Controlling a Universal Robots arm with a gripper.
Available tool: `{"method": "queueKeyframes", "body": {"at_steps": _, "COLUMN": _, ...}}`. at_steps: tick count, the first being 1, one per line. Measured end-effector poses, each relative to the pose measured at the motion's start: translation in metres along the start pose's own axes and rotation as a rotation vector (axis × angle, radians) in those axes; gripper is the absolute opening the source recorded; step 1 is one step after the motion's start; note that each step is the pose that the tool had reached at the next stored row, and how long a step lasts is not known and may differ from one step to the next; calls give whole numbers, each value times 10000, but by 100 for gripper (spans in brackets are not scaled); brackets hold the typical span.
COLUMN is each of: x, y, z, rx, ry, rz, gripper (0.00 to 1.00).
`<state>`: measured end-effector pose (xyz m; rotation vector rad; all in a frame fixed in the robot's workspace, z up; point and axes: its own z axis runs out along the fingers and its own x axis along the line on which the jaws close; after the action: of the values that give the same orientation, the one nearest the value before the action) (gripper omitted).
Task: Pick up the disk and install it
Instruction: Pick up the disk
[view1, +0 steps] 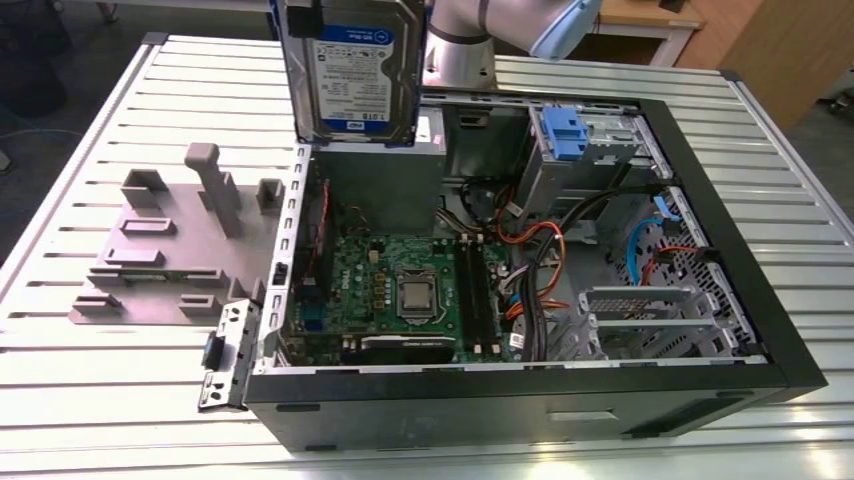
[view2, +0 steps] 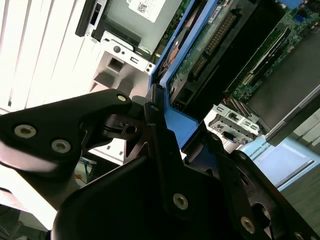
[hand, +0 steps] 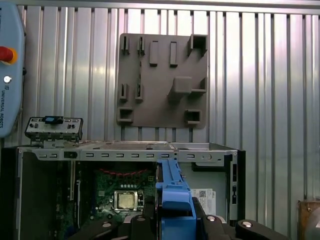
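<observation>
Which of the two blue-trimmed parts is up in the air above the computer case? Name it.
The disk: it stands upright with its label showing, lifted over the case. The other, a blue bracket, sits mounted inside the case.

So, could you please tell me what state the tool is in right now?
Tool: closed, holding the hard drive above the open computer case.

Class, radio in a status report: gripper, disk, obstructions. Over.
Gripper shut on disk. Disk upright, held above open computer case, not installed. Cables lie inside case.
</observation>
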<state>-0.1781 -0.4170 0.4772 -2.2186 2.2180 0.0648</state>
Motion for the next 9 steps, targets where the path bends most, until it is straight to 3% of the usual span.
{"method": "queueKeyframes", "body": {"at_steps": 9, "x": 58, "y": -12, "z": 4, "rx": 0, "ry": 30, "rz": 1, "gripper": 36}}
